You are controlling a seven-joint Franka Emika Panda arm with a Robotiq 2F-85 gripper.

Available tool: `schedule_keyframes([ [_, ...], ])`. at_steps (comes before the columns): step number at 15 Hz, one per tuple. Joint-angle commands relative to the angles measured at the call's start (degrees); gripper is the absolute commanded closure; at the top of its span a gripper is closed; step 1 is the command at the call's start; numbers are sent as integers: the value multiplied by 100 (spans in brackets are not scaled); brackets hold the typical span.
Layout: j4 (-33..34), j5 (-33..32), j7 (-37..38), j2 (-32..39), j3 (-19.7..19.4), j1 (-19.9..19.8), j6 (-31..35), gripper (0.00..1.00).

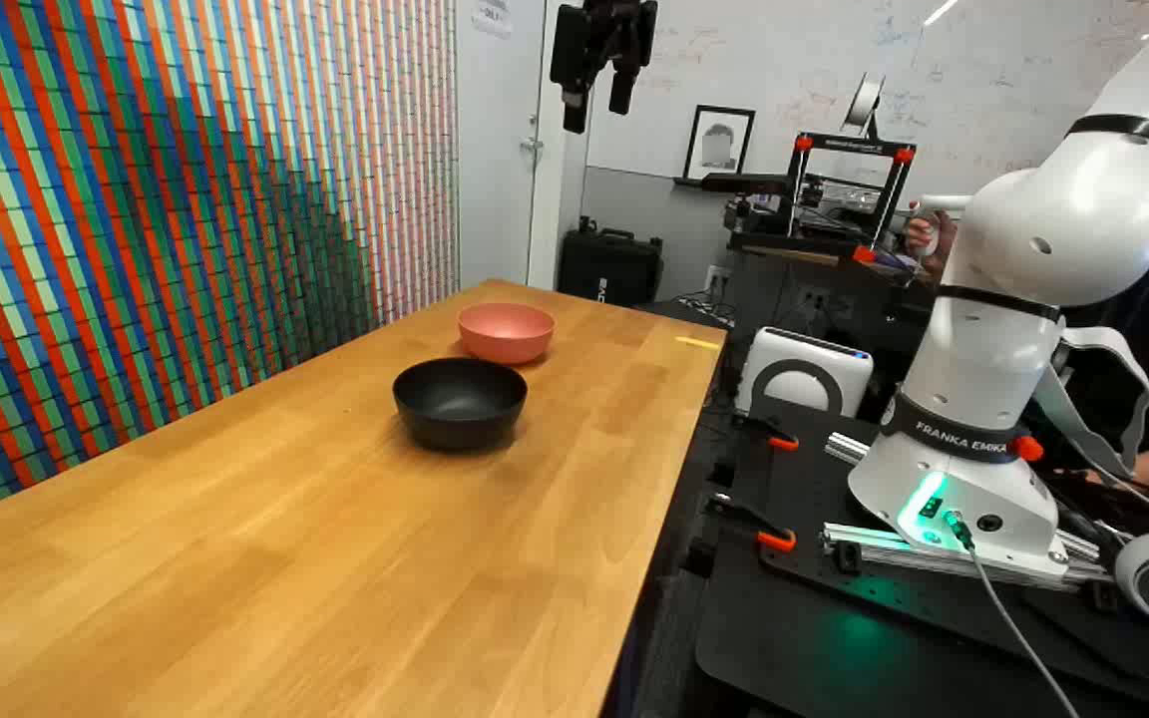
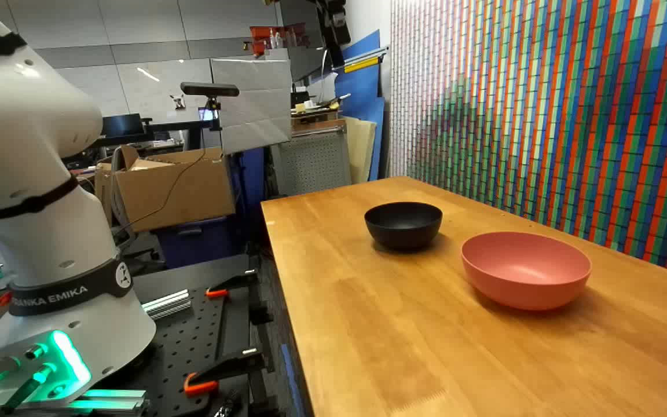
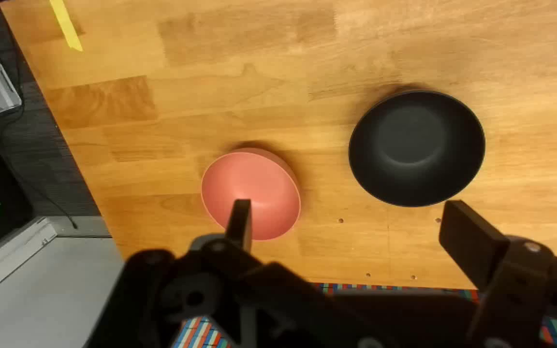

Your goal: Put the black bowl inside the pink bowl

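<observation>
The black bowl point(image 1: 460, 404) stands upright on the wooden table in both exterior views point(image 2: 403, 226). Nothing shows inside it. The pink bowl point(image 1: 506, 334) stands upright beside it, a short gap apart, in both exterior views point(image 2: 524, 272). In the wrist view the pink bowl point(image 3: 254, 193) is left of the black bowl point(image 3: 416, 147). My gripper point(image 1: 596, 115) hangs high above the table. In the wrist view its fingers point(image 3: 348, 212) are wide apart with nothing between them. The left finger overlaps the pink bowl in that view. Only part of the gripper point(image 2: 333, 32) shows in an exterior view.
The wooden table point(image 1: 335, 558) runs along a wall of coloured stripes point(image 1: 186, 199). The robot base stands on a black bench point(image 1: 784, 618) beside the table. A yellow tape strip point(image 3: 67, 24) lies near a table edge. Orange-tipped clamps point(image 2: 201, 385) sit on the bench edge.
</observation>
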Motion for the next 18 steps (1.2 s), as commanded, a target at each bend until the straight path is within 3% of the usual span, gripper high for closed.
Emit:
schedule_keyframes([
  [1,23,-78,67,33,-157,193,-20,0],
  [9,-3,-152,155,131,-151,204,268,0],
  [15,-156,1249,-40,429,-176,830,1422,0],
  [18,-372,1515,-11,628,-56,1077,2000,0],
])
